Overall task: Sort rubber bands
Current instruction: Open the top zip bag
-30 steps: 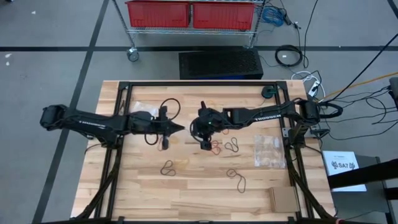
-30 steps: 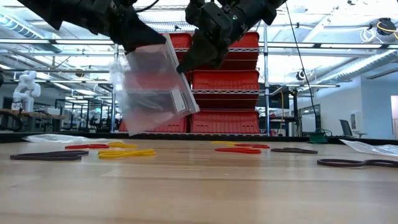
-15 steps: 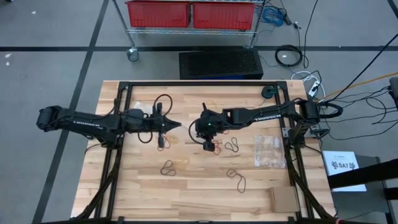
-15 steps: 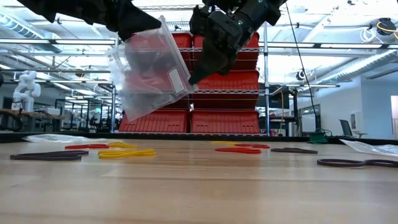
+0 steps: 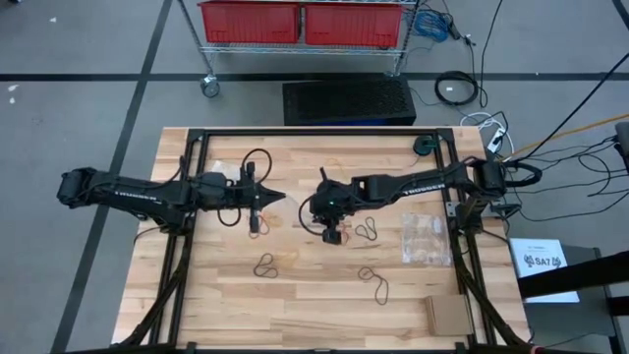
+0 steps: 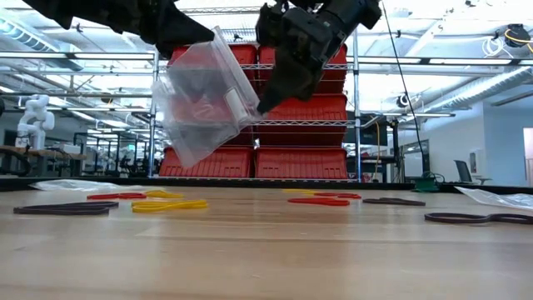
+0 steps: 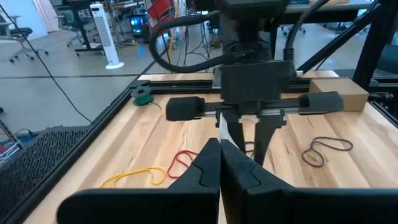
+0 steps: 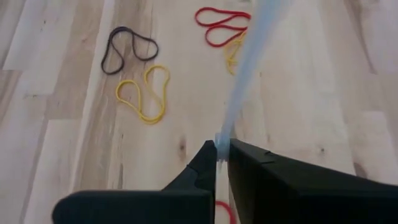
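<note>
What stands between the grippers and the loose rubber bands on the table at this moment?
A clear plastic bag. The left gripper and right gripper are both shut on its edges, holding it up in the air. The rubber bands lie loose on the table below, with nothing covering them.

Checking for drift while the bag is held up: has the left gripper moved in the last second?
Yes. In the low view the left gripper has risen a little.
</note>
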You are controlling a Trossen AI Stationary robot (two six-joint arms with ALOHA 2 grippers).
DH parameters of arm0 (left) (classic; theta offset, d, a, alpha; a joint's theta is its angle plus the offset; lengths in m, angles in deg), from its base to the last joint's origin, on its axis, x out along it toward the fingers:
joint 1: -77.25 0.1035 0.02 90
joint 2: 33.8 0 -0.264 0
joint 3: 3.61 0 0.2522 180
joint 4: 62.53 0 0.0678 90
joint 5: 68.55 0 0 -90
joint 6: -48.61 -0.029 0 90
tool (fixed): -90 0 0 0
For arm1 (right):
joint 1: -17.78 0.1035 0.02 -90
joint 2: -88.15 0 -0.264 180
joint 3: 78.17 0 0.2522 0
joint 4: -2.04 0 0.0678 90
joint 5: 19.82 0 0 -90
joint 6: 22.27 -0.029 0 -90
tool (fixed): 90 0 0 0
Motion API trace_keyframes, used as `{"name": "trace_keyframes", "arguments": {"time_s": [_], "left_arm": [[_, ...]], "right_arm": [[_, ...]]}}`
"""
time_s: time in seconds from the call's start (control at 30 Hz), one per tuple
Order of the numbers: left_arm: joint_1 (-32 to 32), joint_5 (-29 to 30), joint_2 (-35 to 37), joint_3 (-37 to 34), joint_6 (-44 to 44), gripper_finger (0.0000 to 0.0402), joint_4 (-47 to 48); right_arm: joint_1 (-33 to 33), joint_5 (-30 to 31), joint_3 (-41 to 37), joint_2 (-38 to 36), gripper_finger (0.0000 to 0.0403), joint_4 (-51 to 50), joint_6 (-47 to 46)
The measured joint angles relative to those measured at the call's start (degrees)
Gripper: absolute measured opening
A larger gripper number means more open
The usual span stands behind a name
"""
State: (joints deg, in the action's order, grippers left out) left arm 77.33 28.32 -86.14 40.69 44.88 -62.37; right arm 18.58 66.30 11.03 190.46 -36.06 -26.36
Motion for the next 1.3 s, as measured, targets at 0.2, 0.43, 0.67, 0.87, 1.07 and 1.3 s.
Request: {"name": "trace_keyframes", "arguments": {"time_s": [0.2,0.43,0.67,0.87,1.07,1.3], "left_arm": [[0.07,1.13,-1.01,0.27,0.23,0.0,-1.87],[0.07,1.07,-1.25,0.15,-1.11,0.0,-1.48],[0.28,0.61,-1.35,0.13,-1.29,0.0,-1.92],[0.28,0.47,-1.57,0.13,-1.11,0.0,-2.38],[0.28,-1.46,-1.75,0.09,-0.02,0.0,-0.94],[0.28,-1.92,-1.92,0.09,-0.09,0.0,-0.98]], "right_arm": [[2.16,0.49,-0.5,-0.27,0.0064,-3.43,-1.1],[2.69,5.46,-0.27,-5.37,0.0127,-9.05,-6.84],[3.35,13.6,-0.13,-10.99,0.0115,-6.73,-2.91],[6.04,29.0,-5.29,-10.98,0.001,6.89,2.41],[7.27,24.99,-14.98,-10.82,0.0001,27.96,2.6],[6.72,28.46,-14.38,-10.93,0.0,31.32,3.61]]}}
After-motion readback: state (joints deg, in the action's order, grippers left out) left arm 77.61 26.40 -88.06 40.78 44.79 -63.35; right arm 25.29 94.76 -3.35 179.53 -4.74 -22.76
